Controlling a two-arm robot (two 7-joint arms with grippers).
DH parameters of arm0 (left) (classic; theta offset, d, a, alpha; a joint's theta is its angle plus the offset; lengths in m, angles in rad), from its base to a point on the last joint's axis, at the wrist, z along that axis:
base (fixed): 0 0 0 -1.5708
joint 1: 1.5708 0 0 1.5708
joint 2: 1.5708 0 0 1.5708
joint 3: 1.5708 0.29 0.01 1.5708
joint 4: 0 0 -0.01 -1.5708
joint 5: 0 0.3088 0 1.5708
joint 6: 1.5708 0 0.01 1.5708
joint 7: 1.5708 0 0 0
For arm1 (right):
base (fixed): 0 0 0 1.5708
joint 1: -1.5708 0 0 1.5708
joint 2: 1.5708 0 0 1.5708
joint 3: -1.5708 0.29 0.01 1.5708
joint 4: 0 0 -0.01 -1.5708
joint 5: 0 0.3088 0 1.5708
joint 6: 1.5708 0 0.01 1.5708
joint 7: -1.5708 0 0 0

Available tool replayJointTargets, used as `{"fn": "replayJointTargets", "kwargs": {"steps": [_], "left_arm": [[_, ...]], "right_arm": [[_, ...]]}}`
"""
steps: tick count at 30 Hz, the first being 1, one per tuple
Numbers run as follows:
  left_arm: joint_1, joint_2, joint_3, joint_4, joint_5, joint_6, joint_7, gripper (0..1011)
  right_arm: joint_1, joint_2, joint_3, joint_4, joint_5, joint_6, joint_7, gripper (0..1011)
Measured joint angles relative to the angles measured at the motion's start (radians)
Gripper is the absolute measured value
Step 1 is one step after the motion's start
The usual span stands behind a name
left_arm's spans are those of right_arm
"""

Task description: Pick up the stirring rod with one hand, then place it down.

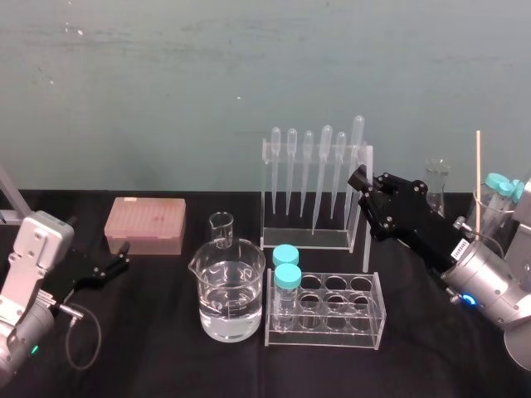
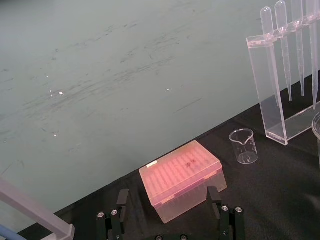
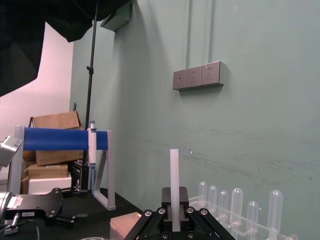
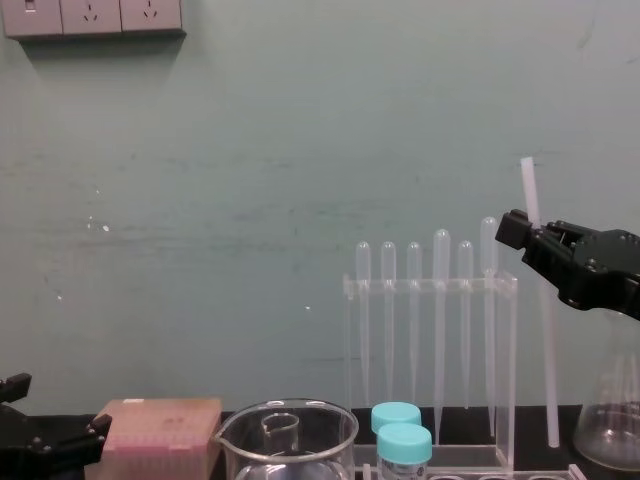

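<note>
The stirring rod (image 4: pixel 548 380) stands nearly upright, right of the middle of the surface (image 1: pixel 149 348) and toward its back edge. Its top leans a touch to the left. It is pinched in its upper part by the right end effector (image 1: pixel 360 178), black fingers (image 3: pixel 200 222) clamped tight on it. A short stub pokes out above the grip and the long stretch hangs below. The lower end sits just behind the back right corner of the tube rack (image 1: pixel 332 311); whether it touches the surface, I cannot tell. Now across from the left: by the left edge the left end effector (image 1: pixel 116 261) sits low, fingers spread wide with nothing between them, pointing at the pink tip box (image 1: pixel 144 224). That box lies toward the back left of the surface. Next comes a small empty beaker (image 1: pixel 221 230), and right in front of it a large beaker (image 1: pixel 231 294) about half full of clear liquid. Just beside that is the clear tube rack near the front edge, with two blue-capped tubes (image 1: pixel 286 265) in its left holes. Behind it, at the back edge, the pipette rack (image 1: pixel 311 191) holds six bulb-topped pipettes in a row. The rod is just off its right end, and the right arm reaches in from the right edge. Farther right, near the back right corner, stands a clear conical flask (image 1: pixel 437 186).
</note>
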Motion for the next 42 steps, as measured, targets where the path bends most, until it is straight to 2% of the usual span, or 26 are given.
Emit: {"fn": "replayJointTargets", "kwargs": {"steps": [42], "left_arm": [[0.0, 0.0, 0.0, 0.0, 0.0, 0.0, 0.0, 1000]], "right_arm": [[0.0, 0.0, 0.0, 0.0, 0.0, 0.0, 0.0, 70]]}}
